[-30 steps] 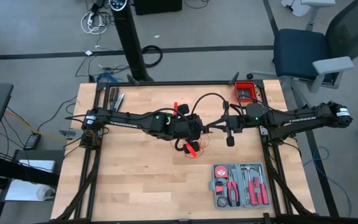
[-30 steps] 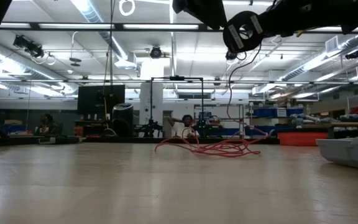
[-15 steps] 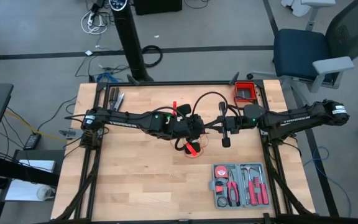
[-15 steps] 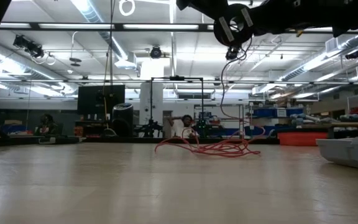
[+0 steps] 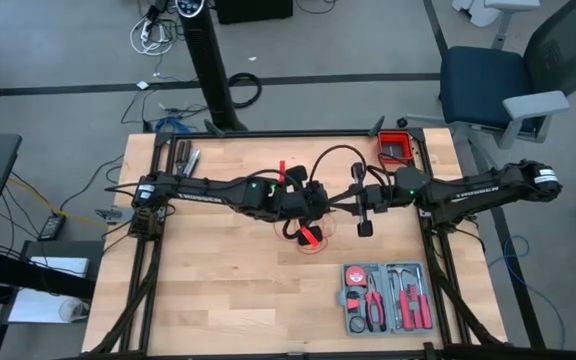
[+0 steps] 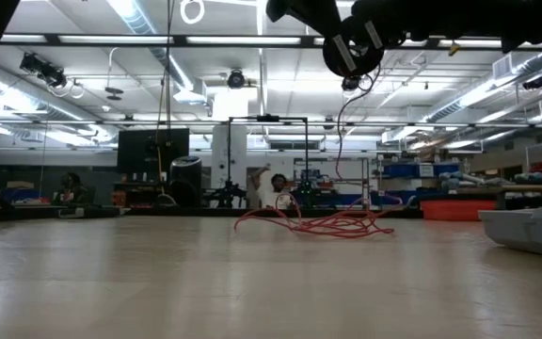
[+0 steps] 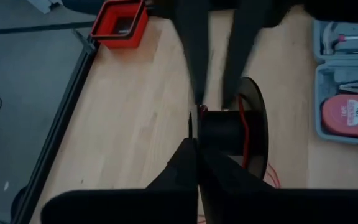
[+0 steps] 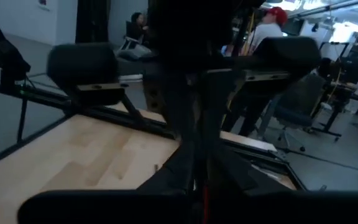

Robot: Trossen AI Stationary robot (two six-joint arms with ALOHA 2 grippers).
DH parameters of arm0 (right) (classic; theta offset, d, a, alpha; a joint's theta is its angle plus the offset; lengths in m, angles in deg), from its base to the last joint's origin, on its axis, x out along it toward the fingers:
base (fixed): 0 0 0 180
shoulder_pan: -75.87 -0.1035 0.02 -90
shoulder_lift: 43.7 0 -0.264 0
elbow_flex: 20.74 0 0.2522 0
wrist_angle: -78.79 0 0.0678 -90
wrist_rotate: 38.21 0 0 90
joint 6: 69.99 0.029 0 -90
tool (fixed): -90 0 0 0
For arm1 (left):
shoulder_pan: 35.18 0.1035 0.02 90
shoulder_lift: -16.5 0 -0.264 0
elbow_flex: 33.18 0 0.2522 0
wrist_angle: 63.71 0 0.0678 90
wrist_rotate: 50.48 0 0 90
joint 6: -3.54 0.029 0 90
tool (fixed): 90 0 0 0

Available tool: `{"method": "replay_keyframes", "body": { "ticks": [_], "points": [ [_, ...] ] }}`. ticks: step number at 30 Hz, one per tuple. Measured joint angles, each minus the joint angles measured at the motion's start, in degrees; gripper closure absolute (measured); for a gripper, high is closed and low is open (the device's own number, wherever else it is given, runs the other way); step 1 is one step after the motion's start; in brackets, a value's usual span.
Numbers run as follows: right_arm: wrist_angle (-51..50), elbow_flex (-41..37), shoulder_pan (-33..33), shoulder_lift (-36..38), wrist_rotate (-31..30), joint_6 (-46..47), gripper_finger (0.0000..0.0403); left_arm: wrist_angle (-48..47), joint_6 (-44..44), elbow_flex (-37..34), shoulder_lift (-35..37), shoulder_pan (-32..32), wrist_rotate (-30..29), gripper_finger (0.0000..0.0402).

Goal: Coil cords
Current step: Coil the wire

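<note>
So we've got both arms reaching in toward the middle of the wooden table (image 5: pixel 218 280). The left gripper (image 7: pixel 194 146) sits above the table's center with its fingers pinched fully together; in the left wrist view a thin bit of red seems to run right at the fingertips, but we honestly can't tell if it's actually clamped on anything. Just ahead of those fingers is a black spool (image 7: pixel 232 127) with a few turns of the red cord (image 6: pixel 318 223) on it, and the right arm's two fingers come down onto that spool, with the right gripper (image 5: pixel 366 226) just starting to open, held up in the air. Most of the cord is a loose tangle lying on the table below the grippers, and one strand climbs from the pile up to the spool in the low view. The grey tool case (image 5: pixel 386 297) sits near the front right corner, well apart from the cord, and a small red bin (image 5: pixel 395 149) is at the back right edge.
</note>
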Motion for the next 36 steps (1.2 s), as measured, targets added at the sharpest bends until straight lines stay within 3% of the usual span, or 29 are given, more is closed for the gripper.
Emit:
{"method": "replay_keyframes", "body": {
  "ticks": [6, 14, 18, 23, 29, 36],
  "points": [
    [-3.49, 0.00, 0.42, 3.88, -0.79, 0.18, 0.0344, -1.05, -0.43, -0.01, 0.02, 0.16, -0.98, 0.0401],
    [-16.59, 0.00, 2.64, 13.67, -15.19, -0.85, 0.0348, -1.41, -0.52, -0.01, 2.66, 0.16, -7.38, 0.0401],
    [-20.02, 0.00, 3.81, 14.27, -22.12, 1.90, 0.0348, -0.59, -1.26, 0.02, 3.62, 0.22, -12.52, 0.0401],
    [-21.80, 0.00, 4.74, 11.95, -22.67, 4.66, 0.0348, -0.01, -1.63, 0.02, 4.06, 0.25, -16.27, 0.0401],
    [-23.97, -0.04, 4.72, 8.91, -22.16, 5.61, 0.0348, 2.46, 0.05, -1.23, 4.17, 0.25, -15.52, 0.0401],
    [-31.93, -0.04, 4.76, 12.96, -22.00, 7.03, 0.0351, 15.77, 5.28, -8.61, 4.16, 0.83, -5.85, 0.0401]
  ]
}}
